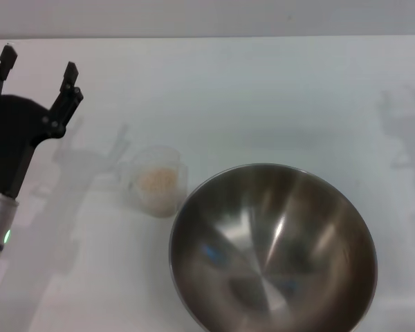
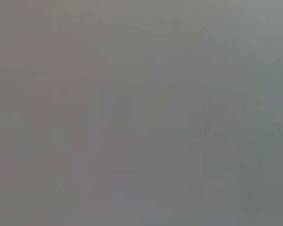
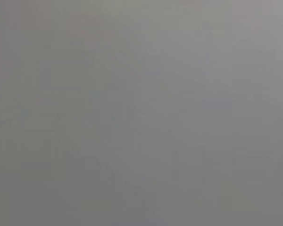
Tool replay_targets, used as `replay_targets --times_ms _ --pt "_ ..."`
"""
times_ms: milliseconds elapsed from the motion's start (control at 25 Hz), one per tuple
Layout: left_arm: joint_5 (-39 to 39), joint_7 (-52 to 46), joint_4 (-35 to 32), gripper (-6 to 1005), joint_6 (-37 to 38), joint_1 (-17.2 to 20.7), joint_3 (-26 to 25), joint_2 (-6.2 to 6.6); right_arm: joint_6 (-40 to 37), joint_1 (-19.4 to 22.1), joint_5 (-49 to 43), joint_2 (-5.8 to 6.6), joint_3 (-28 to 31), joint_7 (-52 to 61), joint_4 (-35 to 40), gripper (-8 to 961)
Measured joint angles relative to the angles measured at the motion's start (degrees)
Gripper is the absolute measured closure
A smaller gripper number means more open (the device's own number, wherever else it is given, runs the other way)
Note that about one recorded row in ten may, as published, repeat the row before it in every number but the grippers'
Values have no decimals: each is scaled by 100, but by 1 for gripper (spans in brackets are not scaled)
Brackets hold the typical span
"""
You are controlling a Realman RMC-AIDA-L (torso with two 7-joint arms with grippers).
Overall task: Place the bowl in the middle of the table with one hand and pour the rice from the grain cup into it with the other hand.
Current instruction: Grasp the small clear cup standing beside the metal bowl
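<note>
The steel bowl rests on the white table at the near centre-right, and I see no grains in it. Just to its left stands the small clear grain cup, upright, with pale rice in its bottom. My left gripper hovers at the far left, above and to the left of the cup, its black fingers spread open with nothing between them. The right gripper is out of view. Both wrist views show only a flat grey surface.
The table's far edge runs across the top of the head view. Shadows of both arms fall on the table at the left and the far right.
</note>
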State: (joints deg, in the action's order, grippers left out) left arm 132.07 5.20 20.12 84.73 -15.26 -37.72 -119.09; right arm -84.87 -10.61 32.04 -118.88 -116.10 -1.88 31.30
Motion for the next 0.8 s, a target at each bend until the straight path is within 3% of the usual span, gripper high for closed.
replay_targets --times_ms 40,160,200,320,800 --pt "0 0 0 142 0 0 0 0 0 0 0 0 0 0 0 445" --pt "31 -198 -16 142 136 198 40 1 -192 -212 -14 119 268 1873 -1145 446" --pt "34 -294 -36 142 205 269 101 6 -192 -212 -14 119 268 1873 -1145 446" --pt "36 -474 -107 142 351 508 396 21 -267 -513 -14 235 283 2813 -2106 446" --pt "42 -491 -380 141 41 769 1554 13 -201 -750 -13 343 292 2827 -2656 445"
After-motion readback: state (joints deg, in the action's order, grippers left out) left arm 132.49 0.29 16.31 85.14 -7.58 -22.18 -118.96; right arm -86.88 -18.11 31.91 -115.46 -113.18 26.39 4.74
